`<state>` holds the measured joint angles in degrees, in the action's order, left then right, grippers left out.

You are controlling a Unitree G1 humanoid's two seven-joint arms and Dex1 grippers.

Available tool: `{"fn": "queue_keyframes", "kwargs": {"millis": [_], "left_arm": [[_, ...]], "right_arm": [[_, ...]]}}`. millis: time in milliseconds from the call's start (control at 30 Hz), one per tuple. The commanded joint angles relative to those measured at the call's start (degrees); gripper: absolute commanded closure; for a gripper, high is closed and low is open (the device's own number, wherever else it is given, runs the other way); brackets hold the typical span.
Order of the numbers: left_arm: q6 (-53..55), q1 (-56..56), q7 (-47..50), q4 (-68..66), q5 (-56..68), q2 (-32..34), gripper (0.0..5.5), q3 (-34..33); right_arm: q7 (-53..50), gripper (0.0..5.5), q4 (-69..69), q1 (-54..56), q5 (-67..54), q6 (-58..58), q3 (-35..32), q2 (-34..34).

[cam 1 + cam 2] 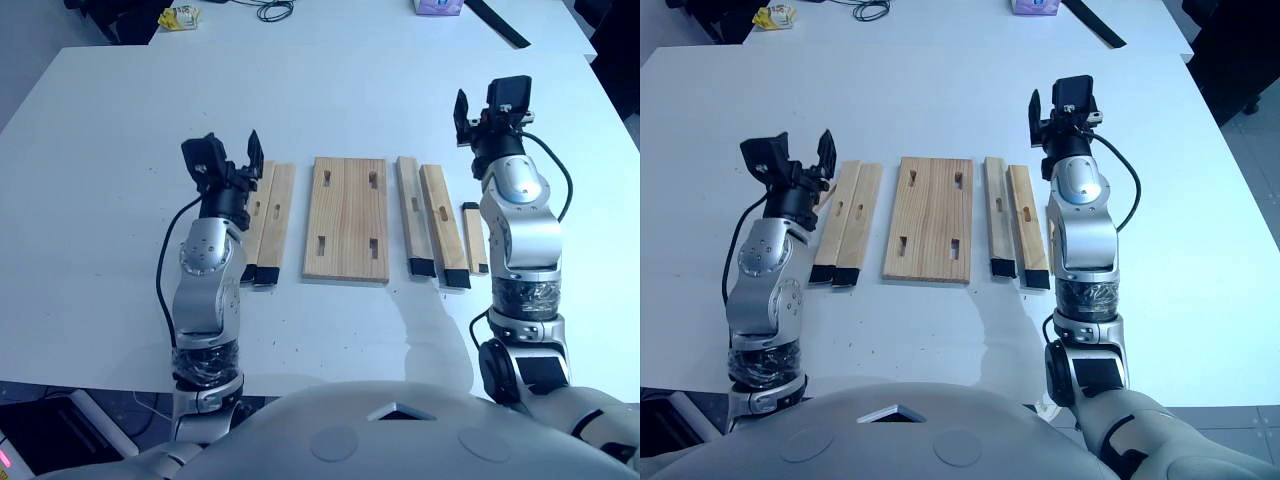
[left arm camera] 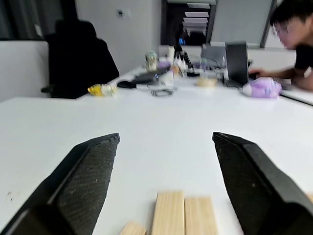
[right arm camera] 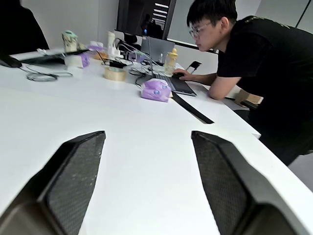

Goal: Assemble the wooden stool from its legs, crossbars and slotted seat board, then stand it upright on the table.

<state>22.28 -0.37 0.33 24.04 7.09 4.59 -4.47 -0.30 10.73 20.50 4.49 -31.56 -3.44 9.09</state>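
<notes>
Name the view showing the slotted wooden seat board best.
Left eye view: the rectangular slotted wooden seat board lies whole, all four slots plain. Right eye view matches. Wrist views face the far desk.

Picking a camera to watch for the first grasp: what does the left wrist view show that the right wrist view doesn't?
Left wrist view: ends of wooden legs under the open left gripper. Right wrist view: a black strap lying farther off, past the open right gripper. Both: the white table and a purple pouch in the distance.
</notes>
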Motion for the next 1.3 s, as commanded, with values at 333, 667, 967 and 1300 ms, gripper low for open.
{"fn": "queue_keyframes", "kwargs": {"millis": [333,667,967,1300], "left_arm": [[0.2,-2.7,-0.4,-3.9,-0.9,1.2,1.97,-0.7],[4.8,-7.2,-1.9,-7.6,-0.4,5.6,1.97,-4.8],[-2.0,-9.5,-3.0,-12.4,2.5,7.5,1.97,-11.5],[-2.1,-3.7,-5.3,-5.8,2.5,6.0,1.97,-6.8]], "right_arm": [[-0.9,2.28,-2.6,0.0,0.1,2.8,0.9,-1.3],[2.3,2.28,-5.8,3.8,0.6,6.3,3.1,0.6],[2.0,2.28,-12.7,10.4,-2.1,9.2,-0.9,1.1],[3.0,2.28,-8.8,6.4,-3.4,7.5,-0.5,0.5]]}}
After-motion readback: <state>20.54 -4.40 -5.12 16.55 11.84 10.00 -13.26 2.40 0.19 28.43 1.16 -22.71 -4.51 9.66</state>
